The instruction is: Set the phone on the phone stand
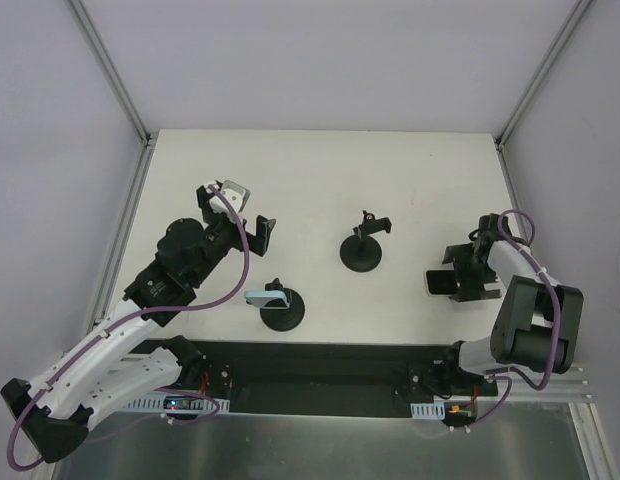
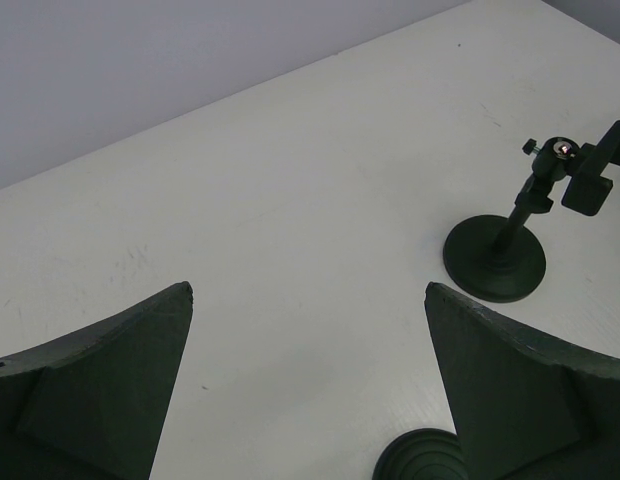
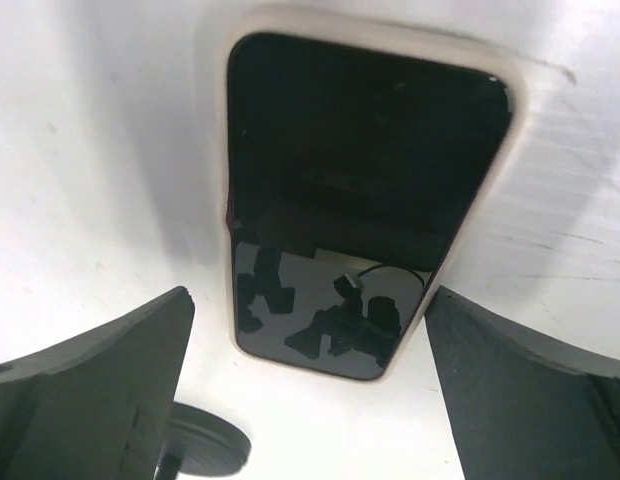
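Top external shows a white worktop (image 1: pixel 320 170) enclosed by pale grey walls (image 1: pixel 310 60). The phone (image 3: pixel 360 200) lies flat, screen up, at the right, between the wide-spread fingers (image 3: pixel 90 400) of the right hand (image 3: pixel 310 295), not gripped. The left hand (image 2: pixel 308 300) gapes wide, holding nothing. A phone stand (image 1: pixel 362 248) sits mid-worktop. A second stand (image 1: pixel 283 310), nearer, carries a pale blue object (image 1: pixel 266 297), hard to make out.

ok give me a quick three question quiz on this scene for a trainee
1. True or false: the phone lies flat on the table between the open fingers of the right gripper.
2. How many stands are on the table? A one, B two, C three.
3. Which stand has an empty clamp: the middle stand or the near stand?
Key: 1 true; 2 B; 3 the middle stand.
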`<action>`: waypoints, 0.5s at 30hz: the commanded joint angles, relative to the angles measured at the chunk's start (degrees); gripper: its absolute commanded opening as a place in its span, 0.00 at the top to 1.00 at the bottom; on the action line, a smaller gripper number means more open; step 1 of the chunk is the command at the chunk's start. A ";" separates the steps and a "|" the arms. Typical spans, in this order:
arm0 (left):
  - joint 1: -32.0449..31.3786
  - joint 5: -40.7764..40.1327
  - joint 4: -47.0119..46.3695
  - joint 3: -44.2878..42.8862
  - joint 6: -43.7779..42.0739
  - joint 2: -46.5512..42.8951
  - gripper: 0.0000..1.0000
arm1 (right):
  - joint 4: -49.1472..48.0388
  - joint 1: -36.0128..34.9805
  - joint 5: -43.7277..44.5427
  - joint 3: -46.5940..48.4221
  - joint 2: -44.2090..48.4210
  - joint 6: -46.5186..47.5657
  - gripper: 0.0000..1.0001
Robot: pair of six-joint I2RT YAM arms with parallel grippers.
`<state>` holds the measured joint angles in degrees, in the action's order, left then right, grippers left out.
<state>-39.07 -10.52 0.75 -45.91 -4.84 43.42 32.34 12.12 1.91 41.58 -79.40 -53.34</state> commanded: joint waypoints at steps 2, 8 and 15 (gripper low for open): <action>-0.57 0.68 -1.11 -0.58 0.89 -1.41 0.01 | -0.62 0.36 7.67 6.04 -5.15 -3.35 0.00; -0.74 0.59 -1.11 -0.58 0.80 -1.58 0.01 | 2.55 0.27 5.56 10.09 -11.65 -1.07 0.03; -0.66 0.50 -1.11 -0.50 0.62 -1.23 0.01 | 4.04 -1.04 7.05 9.92 -14.03 3.15 0.30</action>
<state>-39.07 -10.55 0.78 -45.91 -4.84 42.68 39.88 12.01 4.64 51.05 -90.83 -52.71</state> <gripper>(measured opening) 0.991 0.833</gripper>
